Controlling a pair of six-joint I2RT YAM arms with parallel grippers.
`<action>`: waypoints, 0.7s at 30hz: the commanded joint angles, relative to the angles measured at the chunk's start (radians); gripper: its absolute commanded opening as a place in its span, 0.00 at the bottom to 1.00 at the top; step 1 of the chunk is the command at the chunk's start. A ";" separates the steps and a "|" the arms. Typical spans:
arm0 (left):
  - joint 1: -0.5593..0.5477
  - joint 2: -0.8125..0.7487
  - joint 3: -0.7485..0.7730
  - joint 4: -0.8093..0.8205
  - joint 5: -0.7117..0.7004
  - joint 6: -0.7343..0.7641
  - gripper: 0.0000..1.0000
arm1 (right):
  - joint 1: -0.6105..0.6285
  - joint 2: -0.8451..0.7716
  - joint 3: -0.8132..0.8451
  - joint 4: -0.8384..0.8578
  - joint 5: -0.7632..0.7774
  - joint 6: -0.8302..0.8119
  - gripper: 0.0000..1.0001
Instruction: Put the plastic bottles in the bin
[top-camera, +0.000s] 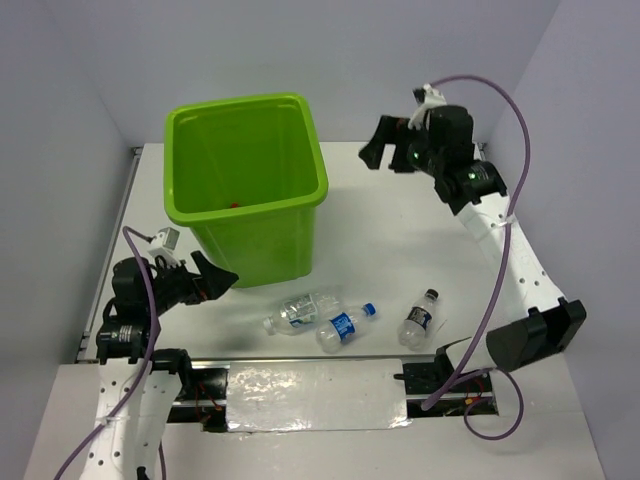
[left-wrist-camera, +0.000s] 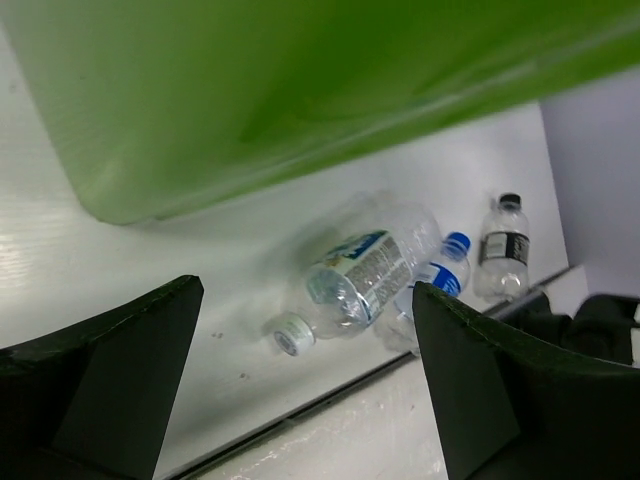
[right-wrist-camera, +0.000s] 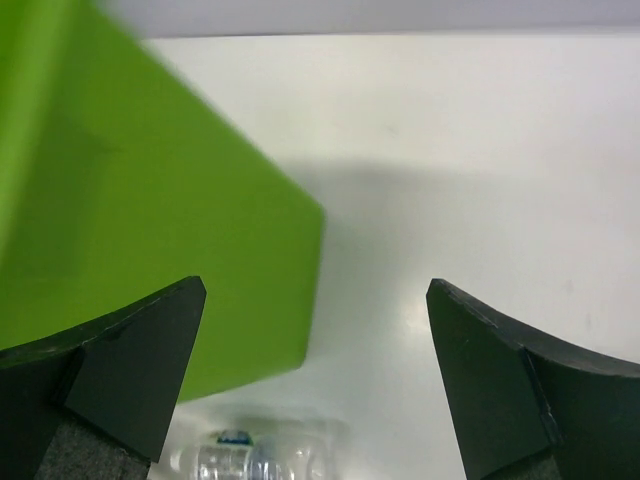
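Top external view: three bottles (top-camera: 345, 325) lie on the table (top-camera: 400, 230) before the bin (top-camera: 245, 180). The left gripper (top-camera: 215, 278), jaws wide and empty, sits beside the bin, short of the nearest bottle. The right gripper (top-camera: 378, 145), likewise spread and empty, hangs well apart.

The large lime-green plastic bin (top-camera: 262, 245) stands just beyond the left gripper (top-camera: 222, 275) and left of the right gripper (top-camera: 376, 148). Three small clear plastic bottles (top-camera: 300, 312) lie right of the left gripper, before the bin.
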 joint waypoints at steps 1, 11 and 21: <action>-0.038 0.010 0.013 0.000 -0.172 -0.075 0.99 | -0.028 -0.115 -0.184 -0.036 0.284 0.147 1.00; -0.066 0.098 0.053 -0.161 -0.581 -0.268 0.99 | -0.031 -0.342 -0.624 -0.298 0.554 0.357 1.00; -0.066 0.187 0.030 -0.115 -0.648 -0.316 0.99 | -0.031 -0.446 -0.902 -0.439 0.485 0.429 1.00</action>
